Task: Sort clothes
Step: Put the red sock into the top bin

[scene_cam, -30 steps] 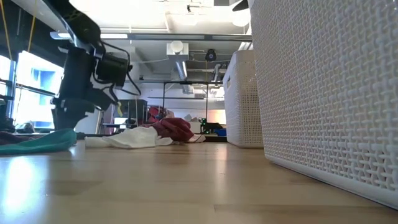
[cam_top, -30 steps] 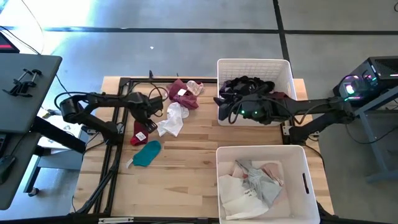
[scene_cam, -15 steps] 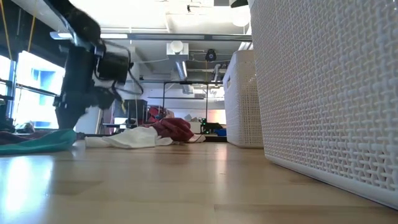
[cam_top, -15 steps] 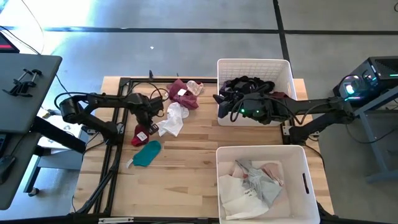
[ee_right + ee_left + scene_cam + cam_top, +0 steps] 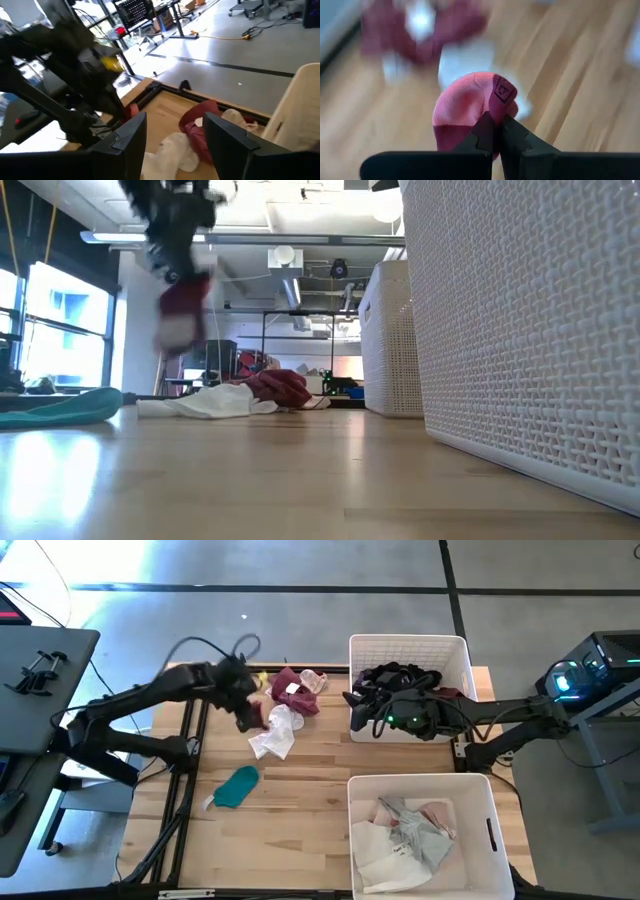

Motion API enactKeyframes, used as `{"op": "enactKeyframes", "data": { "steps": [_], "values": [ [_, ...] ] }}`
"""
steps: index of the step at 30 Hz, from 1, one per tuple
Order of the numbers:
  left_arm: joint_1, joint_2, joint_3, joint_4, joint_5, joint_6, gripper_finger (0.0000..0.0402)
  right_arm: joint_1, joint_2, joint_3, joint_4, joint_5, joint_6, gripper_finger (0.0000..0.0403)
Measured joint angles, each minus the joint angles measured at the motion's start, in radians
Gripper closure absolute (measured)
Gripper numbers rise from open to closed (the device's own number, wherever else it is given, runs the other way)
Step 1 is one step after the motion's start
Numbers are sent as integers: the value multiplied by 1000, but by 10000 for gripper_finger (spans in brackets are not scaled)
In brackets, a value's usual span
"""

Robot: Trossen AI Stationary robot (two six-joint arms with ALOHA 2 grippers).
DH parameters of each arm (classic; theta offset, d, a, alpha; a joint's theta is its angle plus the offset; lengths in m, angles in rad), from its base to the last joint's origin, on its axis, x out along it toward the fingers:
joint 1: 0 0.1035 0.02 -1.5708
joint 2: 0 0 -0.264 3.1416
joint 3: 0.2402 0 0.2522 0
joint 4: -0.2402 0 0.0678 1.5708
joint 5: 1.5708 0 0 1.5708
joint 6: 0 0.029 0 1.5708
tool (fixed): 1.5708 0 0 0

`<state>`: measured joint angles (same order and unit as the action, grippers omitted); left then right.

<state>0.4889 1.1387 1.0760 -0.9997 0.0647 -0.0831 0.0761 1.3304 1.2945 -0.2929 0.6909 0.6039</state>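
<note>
Aloft: left claw [image 5: 496, 131] clamped on a pink-and-maroon sock [image 5: 470, 102], hanging above the bench [image 5: 300, 800].
Destination: bins lie toward the right arm.
Waiting: right claw [image 5: 172, 137], fingers apart, over the far bin [image 5: 410, 645].

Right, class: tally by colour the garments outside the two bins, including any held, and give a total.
Maroon garment: 1
White garment: 1
Teal garment: 1
Pale pink garment: 1
Red-pink sock in the left hand: 1
Total: 5
</note>
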Motion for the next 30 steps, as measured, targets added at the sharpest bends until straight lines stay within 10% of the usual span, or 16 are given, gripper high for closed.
{"op": "enactKeyframes", "data": {
  "steps": [8,18,30],
  "values": [
    [0,-76,33,405,214,27,401,4,0,0,-23,-18,-25,222],
    [-38,-51,33,685,378,-81,402,16,94,0,90,-378,-253,222],
    [-138,16,33,721,375,-125,401,-32,303,0,440,-217,-238,224]
  ]
}}
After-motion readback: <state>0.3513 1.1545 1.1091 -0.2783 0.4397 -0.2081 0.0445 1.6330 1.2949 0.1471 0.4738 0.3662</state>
